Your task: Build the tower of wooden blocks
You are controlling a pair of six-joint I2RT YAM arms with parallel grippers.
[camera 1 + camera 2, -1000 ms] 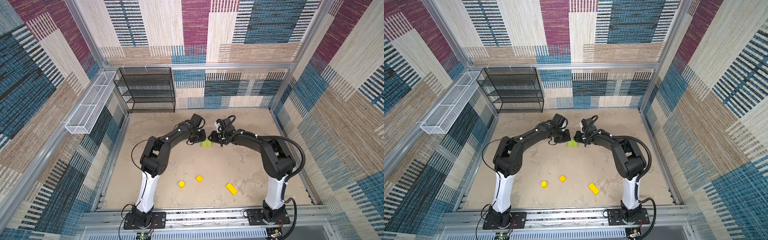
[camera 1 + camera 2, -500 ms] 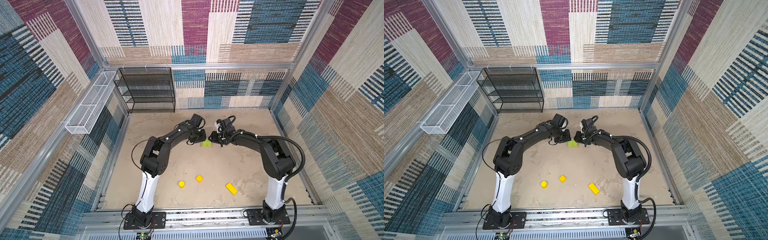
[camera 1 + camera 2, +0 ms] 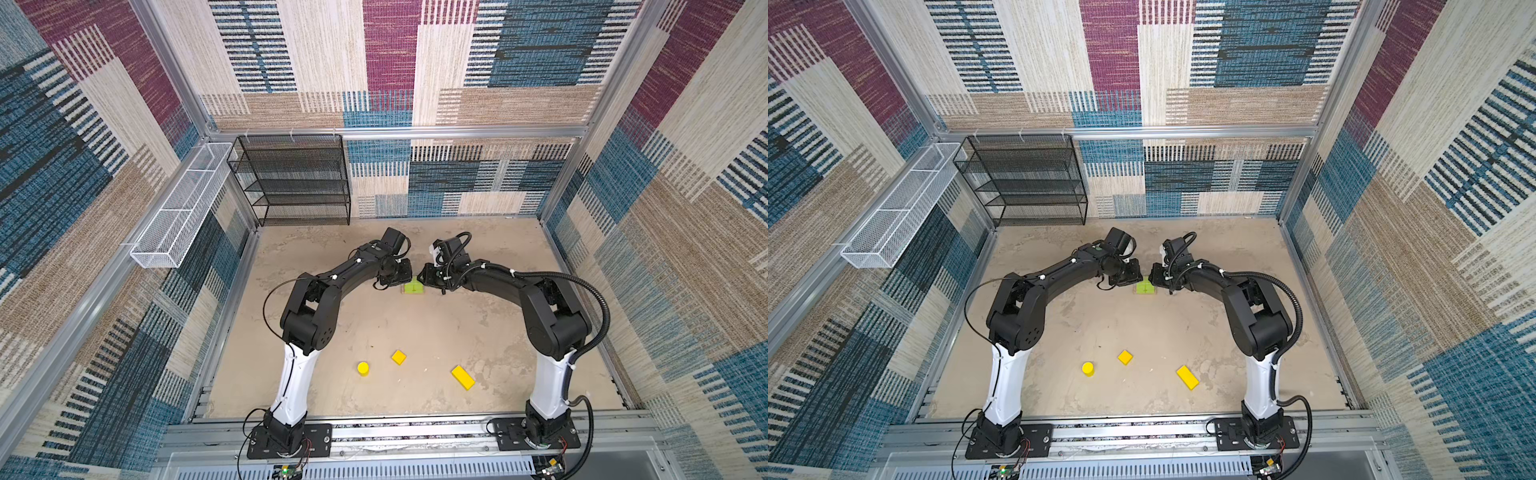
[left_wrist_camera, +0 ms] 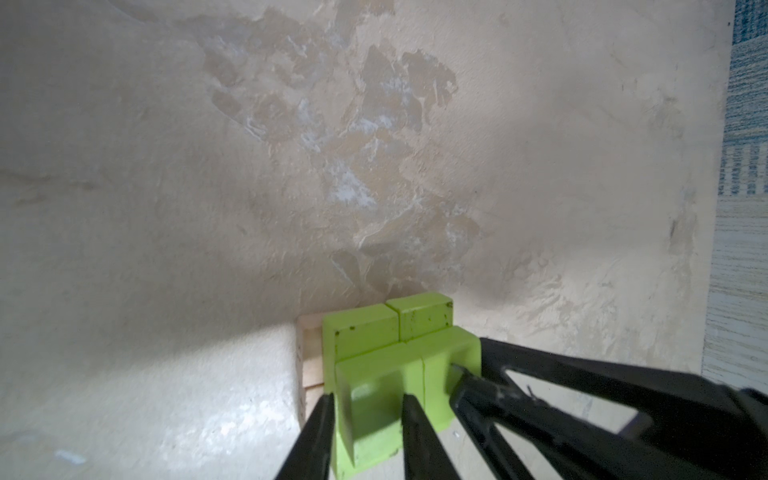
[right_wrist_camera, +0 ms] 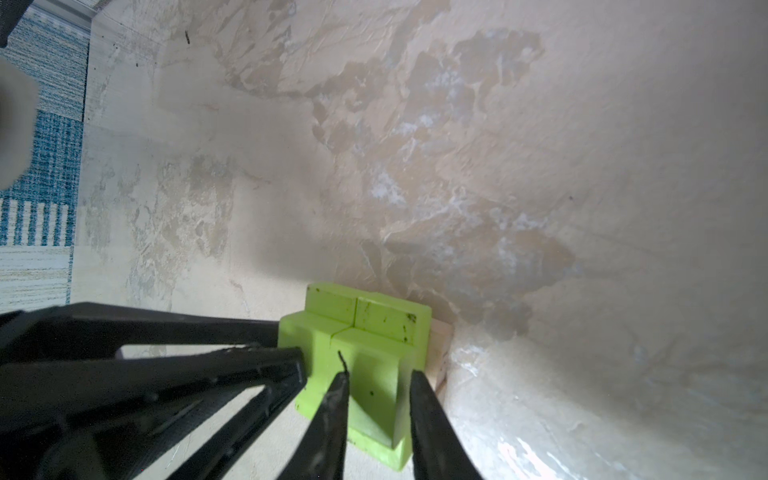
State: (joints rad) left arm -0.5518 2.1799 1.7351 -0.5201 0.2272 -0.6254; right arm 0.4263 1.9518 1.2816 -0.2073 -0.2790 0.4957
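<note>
Table (image 3: 415, 328) centre | tower (image 3: 412, 287): lime-green blocks (image 4: 386, 332) on tan planks (image 4: 309, 357) | left gripper (image 4: 368, 401), right gripper (image 5: 378, 380) straddle its top layer; clamped or not, cannot tell

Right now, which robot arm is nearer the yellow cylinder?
Left. The left arm stands beside the yellow cylinder; the right arm stands farther off, past the yellow bar.

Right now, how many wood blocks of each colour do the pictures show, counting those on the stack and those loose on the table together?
Lime-green wood blocks: 4, all stacked
Yellow wood blocks: 3, loose: short cylinder, cube, long bar
Flat tan wood planks: 2, lowest, only edges visible
Total: 9
</note>
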